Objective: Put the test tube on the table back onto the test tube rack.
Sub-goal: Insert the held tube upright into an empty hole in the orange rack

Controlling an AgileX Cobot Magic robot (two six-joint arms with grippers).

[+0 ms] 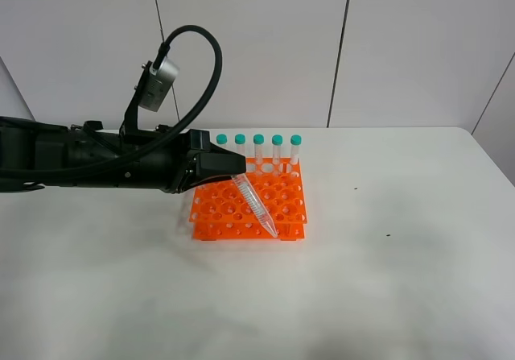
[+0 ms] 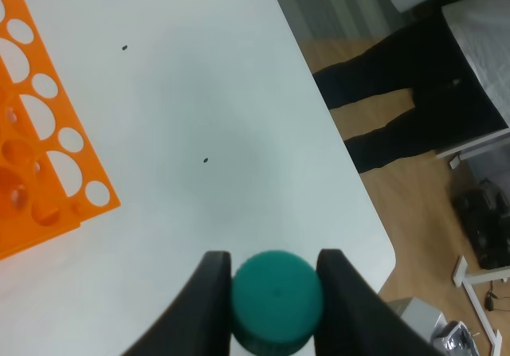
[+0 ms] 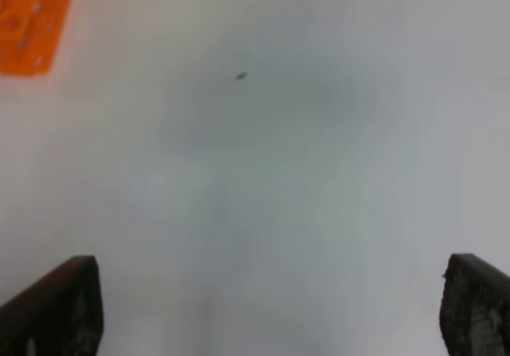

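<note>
My left gripper [image 1: 231, 169] is shut on the teal cap [image 2: 276, 299] of the test tube [image 1: 254, 204]. The tube hangs slanted over the orange test tube rack [image 1: 216, 204], its pointed tip low near the rack's front right corner. In the left wrist view the cap sits between my two black fingers [image 2: 205, 292], with the rack's edge [image 2: 49, 158] beside it. My right gripper [image 3: 267, 308] is open and empty above the bare white table [image 1: 386, 279]. It is out of the exterior view.
Several identical teal-capped tubes [image 1: 258, 146] stand upright in the rack's back row. A corner of the rack [image 3: 28, 21] shows in the right wrist view. The table's rounded corner [image 2: 382, 244] borders a floor with a standing person's legs [image 2: 398, 93].
</note>
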